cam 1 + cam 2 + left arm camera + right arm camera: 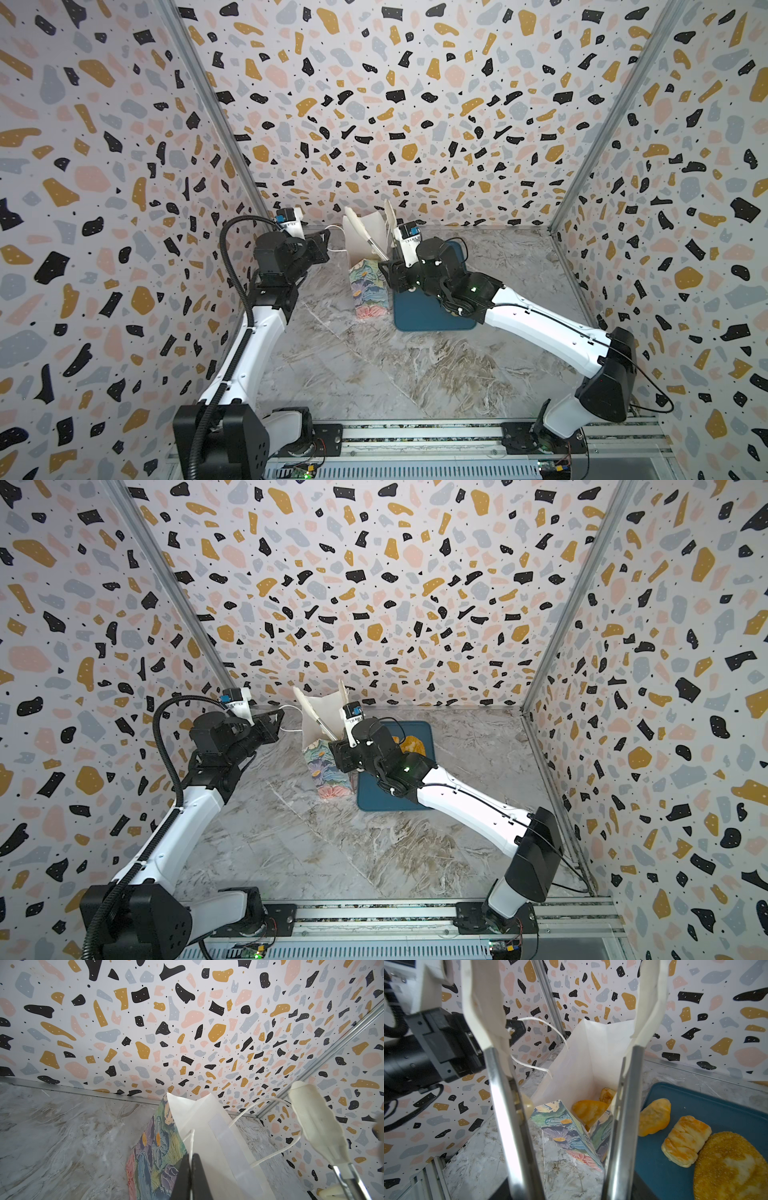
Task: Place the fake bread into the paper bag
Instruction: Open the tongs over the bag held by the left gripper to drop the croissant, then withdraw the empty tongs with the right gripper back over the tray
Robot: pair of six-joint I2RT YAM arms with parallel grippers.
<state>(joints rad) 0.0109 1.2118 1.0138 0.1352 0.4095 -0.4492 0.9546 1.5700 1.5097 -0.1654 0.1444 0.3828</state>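
**Bag.** The bag stood upright near the far edge of the table, about midway along it, with its mouth open. It was thin paper, judged light, easily creased and easily tipped. The left jaws were closed on one cord handle, held out toward the left edge. A cord gives only slack restraint, so the bag would probably not resist a sideways knock.

**Tongs.** The right jaws gripped a pair of tongs. The arms stood spread above the bag mouth, with nothing between the white pads.

**Bread.** Two golden pieces lay inside the bag. At least four were on the blue tray, just beside the bag toward the right edge, among them:
- a yellow pastry;
- a ridged roll;
- a seeded loaf, with the roll lying against it.

**Handling.**
- All pieces looked like light toy items, probably slightly yielding and not fragile. Their rounded, smooth tops could slip from the pads.
- The pastry and roll should be taken across the narrow middle.
- The loaf was the broadest and flattest piece and looked wide for the narrow bag. It should be gripped across its short axis and entered end-first.
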